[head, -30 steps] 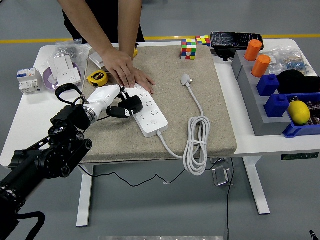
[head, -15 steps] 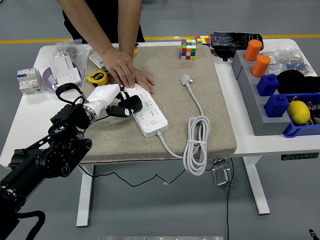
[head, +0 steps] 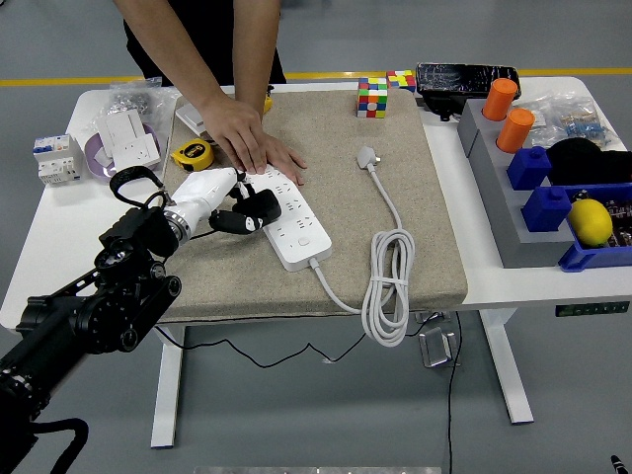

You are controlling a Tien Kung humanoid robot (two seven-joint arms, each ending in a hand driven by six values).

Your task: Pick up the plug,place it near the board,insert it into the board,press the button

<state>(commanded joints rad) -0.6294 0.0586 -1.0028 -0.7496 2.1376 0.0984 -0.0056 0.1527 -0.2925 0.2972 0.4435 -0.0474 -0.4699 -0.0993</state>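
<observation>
My left hand (head: 240, 210), white with black fingers, is shut on a black plug (head: 261, 206). It holds the plug at the left edge of the white power strip (head: 297, 228), which lies on the beige mat (head: 415, 197). I cannot tell if the plug's pins are in a socket. A person's hand (head: 253, 140) lies flat on the strip's far end. The strip's own cable lies coiled (head: 388, 287) at the mat's front, ending in a white plug (head: 367, 156). My right hand is out of view.
A yellow tape measure (head: 190, 153), white sockets (head: 129, 138) and a breaker (head: 54, 158) lie at the left. Rubik's cubes (head: 372, 97) stand at the back. At the right is a grey block (head: 513, 222) with orange cylinders (head: 500, 99) and blue blocks (head: 529, 166), and a lemon (head: 591, 221) in a blue bin.
</observation>
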